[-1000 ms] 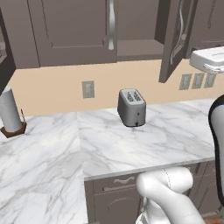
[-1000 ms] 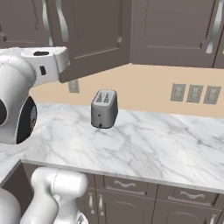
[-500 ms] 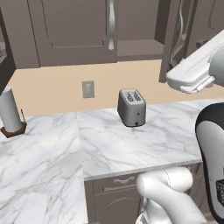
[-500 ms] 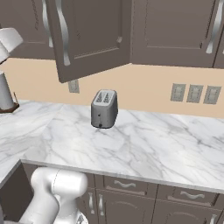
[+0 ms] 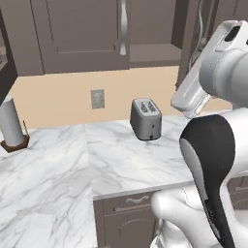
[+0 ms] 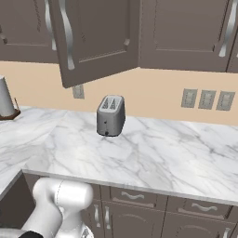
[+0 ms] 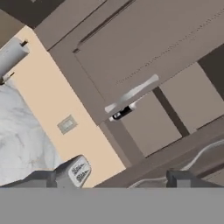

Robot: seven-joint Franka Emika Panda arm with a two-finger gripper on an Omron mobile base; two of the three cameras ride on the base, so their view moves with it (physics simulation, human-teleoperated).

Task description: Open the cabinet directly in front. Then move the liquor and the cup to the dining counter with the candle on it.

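The cabinet point(image 5: 82, 29) hangs over the worktop. Its left door is closed, and its right door point(image 6: 93, 37) stands swung out, silver handle point(image 6: 67, 32) facing the room. In the hand view a small dark thing with a white mark, apparently the liquor point(image 7: 121, 113), sits inside the open compartment just past the closed door's handle point(image 7: 131, 93). My gripper point(image 7: 113, 181) is open with nothing between its fingertips point(image 7: 43, 179), and it points at the cabinet from some way off. The cup is hidden, and the dining counter is out of view.
A silver toaster point(image 5: 145, 118) stands on the L-shaped marble worktop point(image 5: 121, 164) under the cabinet. A paper towel roll point(image 5: 10, 123) stands at the far left. My white arm point(image 5: 208, 72) crosses in front of the open door. Wall outlets point(image 6: 207, 99) are on the right.
My arm has swung from the left side of the right base view out of that view, and now looms large at the right of the left base view. The cabinet door stays open.
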